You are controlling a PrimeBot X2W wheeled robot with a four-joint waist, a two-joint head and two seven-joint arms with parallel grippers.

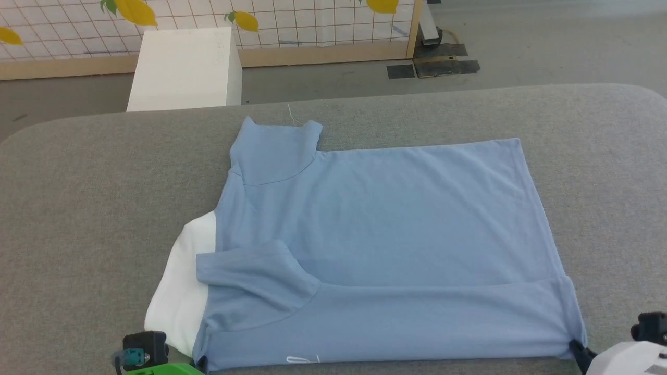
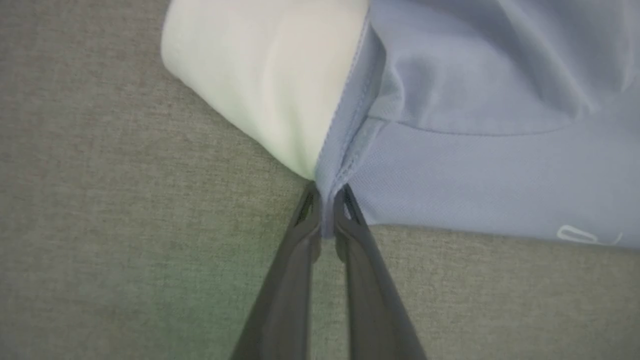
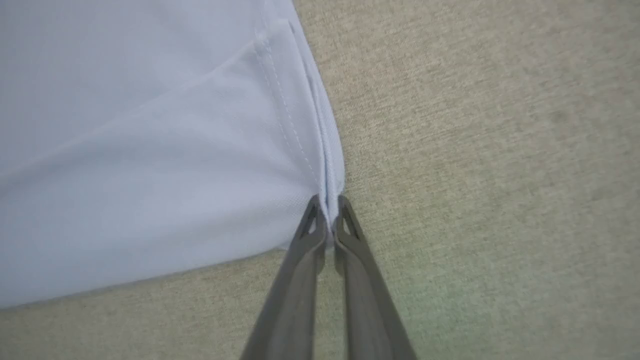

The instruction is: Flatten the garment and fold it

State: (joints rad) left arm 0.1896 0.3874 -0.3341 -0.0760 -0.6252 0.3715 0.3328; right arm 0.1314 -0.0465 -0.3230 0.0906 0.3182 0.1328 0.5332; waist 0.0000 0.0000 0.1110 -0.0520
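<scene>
1. Two sets of jaws grip one light blue polo shirt [image 1: 375,219] that lies spread on a grey fabric worktop [image 1: 78,208], near the robot's edge of it
2. Its long axis runs from side to side across the head view, with the shoulder end pointing to the robot's left and the straight hem [image 1: 536,208] to the right
3. One short sleeve [image 1: 281,151] points away from the robot at the far left corner, while the other sleeve [image 1: 255,281] lies folded over onto the body
4. A white fabric section [image 1: 177,291] juts out at the left end, and a strip along the near side is folded over, with a white script logo [image 1: 302,359] showing at the near edge
5. Left jaws are closed on the shirt's [image 2: 475,175] near left corner, pinching the blue edge just beside the white section [image 2: 260,75]
6. Right jaws are closed on the shirt's [image 3: 150,175] near right corner, clamped on the stitched hem
7. Beyond the worktop's far edge a white box [image 1: 182,67] stands on the floor [image 1: 547,47]; whether anything is inside cannot be told
</scene>
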